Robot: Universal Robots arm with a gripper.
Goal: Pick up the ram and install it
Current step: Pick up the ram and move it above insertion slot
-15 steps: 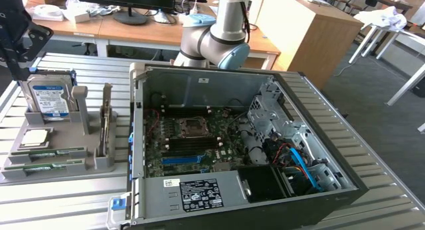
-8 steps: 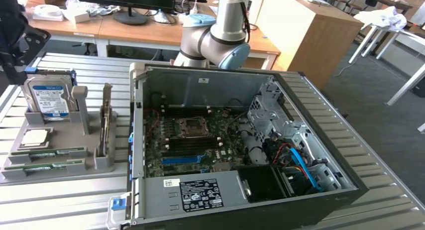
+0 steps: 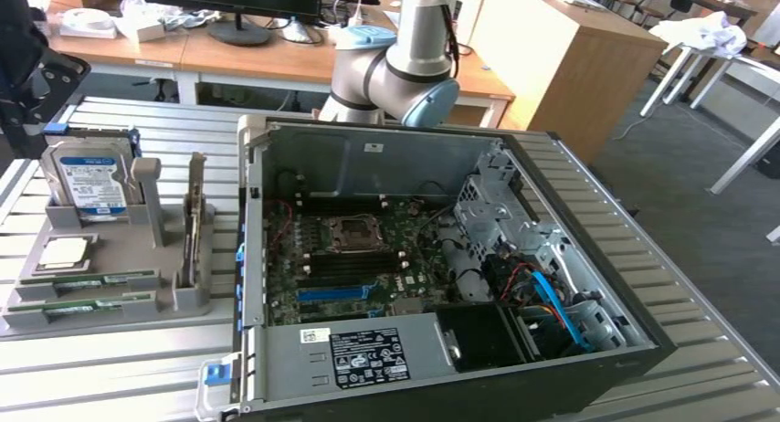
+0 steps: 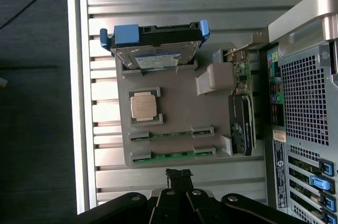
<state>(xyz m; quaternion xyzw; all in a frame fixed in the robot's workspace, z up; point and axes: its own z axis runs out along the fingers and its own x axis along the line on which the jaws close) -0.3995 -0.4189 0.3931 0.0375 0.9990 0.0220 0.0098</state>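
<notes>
Now we see the gripper (image 4: 178,174) with its fingertips pressed together and nothing between them. Its tips show against the slatted metal table (image 4: 174,12), just off the edge of the grey tray (image 4: 179,102). Two ram sticks stand on edge in their own slots on that tray, side by side and parallel. The outer ram stick (image 4: 173,155) is the one closest to the gripper, and the inner ram stick (image 4: 171,134) lies just beyond it, next to the square silver CPU (image 4: 143,105). Past the CPU, a hard drive (image 4: 156,57) with blue rails stands propped in its holder. An expansion card (image 4: 242,121) stands on edge along the side of the tray nearest the computer case (image 4: 303,102). From the exterior view we find the tray at the exterior view's left of the open case. Both sticks sit at its near end, well apart from the exposed motherboard (image 3: 347,258). The arm (image 3: 408,70) rises behind the case.
</notes>
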